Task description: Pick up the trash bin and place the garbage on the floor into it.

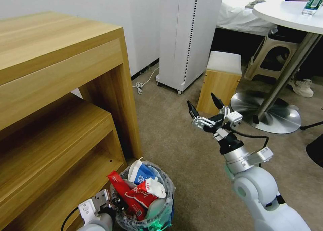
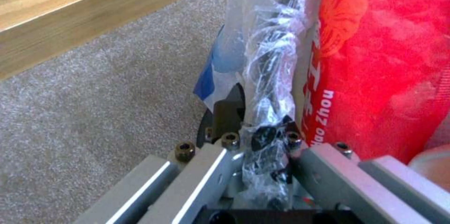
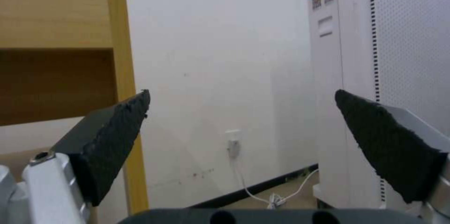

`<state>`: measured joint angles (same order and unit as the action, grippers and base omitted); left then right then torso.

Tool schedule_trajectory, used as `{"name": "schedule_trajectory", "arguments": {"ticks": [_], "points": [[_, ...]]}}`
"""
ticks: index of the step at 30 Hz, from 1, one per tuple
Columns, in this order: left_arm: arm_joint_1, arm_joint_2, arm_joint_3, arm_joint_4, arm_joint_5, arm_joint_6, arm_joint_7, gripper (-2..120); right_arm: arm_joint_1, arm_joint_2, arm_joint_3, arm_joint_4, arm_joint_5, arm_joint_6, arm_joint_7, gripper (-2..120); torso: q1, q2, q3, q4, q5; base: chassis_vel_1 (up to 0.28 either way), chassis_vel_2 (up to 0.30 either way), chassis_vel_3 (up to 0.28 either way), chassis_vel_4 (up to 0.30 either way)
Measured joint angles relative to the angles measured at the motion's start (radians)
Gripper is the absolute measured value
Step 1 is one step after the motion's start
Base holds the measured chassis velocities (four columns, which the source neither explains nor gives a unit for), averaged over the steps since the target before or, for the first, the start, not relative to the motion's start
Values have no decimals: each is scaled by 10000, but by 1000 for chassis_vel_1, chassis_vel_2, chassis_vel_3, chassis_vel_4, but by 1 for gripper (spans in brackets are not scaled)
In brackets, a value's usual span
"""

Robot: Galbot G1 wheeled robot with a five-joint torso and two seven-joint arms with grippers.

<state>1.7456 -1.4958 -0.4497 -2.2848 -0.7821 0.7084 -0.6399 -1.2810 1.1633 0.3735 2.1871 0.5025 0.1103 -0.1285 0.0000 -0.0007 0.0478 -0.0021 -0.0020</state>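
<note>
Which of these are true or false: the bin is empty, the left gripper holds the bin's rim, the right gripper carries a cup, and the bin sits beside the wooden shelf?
1. The trash bin is empty. False: wrappers and a paper cup fill it.
2. The left gripper is clamped on the bin's rim. True.
3. The right gripper carries a cup. False: its fingers are apart and hold nothing.
4. The bin is beside the wooden shelf. True.

Bag-lined trash bin (image 1: 158, 214), upright, crammed with garbage (image 1: 143, 190).

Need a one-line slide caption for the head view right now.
Left gripper clamps the rim of the bag-lined round trash bin stuffed with red wrappers; open right gripper hovers above beige carpet.
</note>
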Motion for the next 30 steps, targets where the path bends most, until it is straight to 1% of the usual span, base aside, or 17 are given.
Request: {"name": "schedule_trajectory", "arguments": {"ticks": [3,6,7,9,10,12,13,14,16,18,22,24,25,26,27,28,30], "points": [[25,37,7,-82,17,-10,161,7,-103,83,-39,10,-110,0,-61,100,0,-1,0,0,-1,0,0,0,0],[145,115,23,-308,291,-120,357,23,-227,245,-75,53,-227,-5,-128,100,0,0,0,0,-1,0,0,0,0],[145,115,23,-308,291,-120,357,23,-227,245,-75,53,-227,-5,-128,100,0,0,0,0,-1,0,0,0,0],[313,211,36,-520,1071,-307,550,32,-294,323,-82,63,-290,-8,-147,100,0,0,0,0,-1,0,0,0,0],[313,211,36,-520,1071,-307,550,32,-294,323,-82,63,-290,-8,-147,100,0,0,0,0,-1,0,0,0,0],[500,333,32,-767,2077,-581,793,40,-343,377,-59,63,-349,37,-176,100,0,0,0,0,-1,0,0,0,0],[725,468,24,-1145,2739,-797,997,47,-384,448,21,33,-417,167,-210,100,0,0,0,0,0,0,0,0,0],[839,526,48,-1326,2919,-858,1078,53,-405,499,77,-19,-528,255,-203,100,0,0,0,0,0,0,0,0,0],[978,597,95,-1560,3115,-934,1215,56,-414,557,132,-93,-693,382,-148,100,0,0,0,0,0,0,0,0,0],[1262,726,227,-2061,3483,-1097,1584,68,-443,721,317,-292,-1227,851,3,100,0,0,0,1,3,0,0,0,0],[1445,783,369,-2179,3807,-1186,1955,77,-587,858,557,-296,-1561,944,153,100,0,0,0,0,-2,0,0,0,0],[1595,859,412,-2195,4577,-1670,2542,87,-756,992,819,-193,-1774,964,397,100,0,0,0,1,1,0,0,0,0],[1595,859,412,-2195,4577,-1670,2542,87,-756,992,819,-193,-1774,964,397,100,0,0,0,1,1,0,0,0,0],[1642,900,391,-2195,5166,-2199,3004,92,-864,1072,1015,-124,-1885,984,514,100,0,0,0,0,-1,0,0,0,0],[1631,933,267,-2196,5871,-3072,3679,98,-1016,1162,1237,-50,-2075,1027,651,100,0,0,0,0,0,0,0,0,0],[1631,933,267,-2196,5871,-3072,3679,98,-1016,1162,1237,-50,-2075,1027,651,100,0,0,0,0,0,0,0,0,0],[1557,982,54,-2196,6771,-4430,4773,106,-1401,1240,1508,2,-2591,1263,1022,100,0,0,0,0,0,0,0,0,0]]}}
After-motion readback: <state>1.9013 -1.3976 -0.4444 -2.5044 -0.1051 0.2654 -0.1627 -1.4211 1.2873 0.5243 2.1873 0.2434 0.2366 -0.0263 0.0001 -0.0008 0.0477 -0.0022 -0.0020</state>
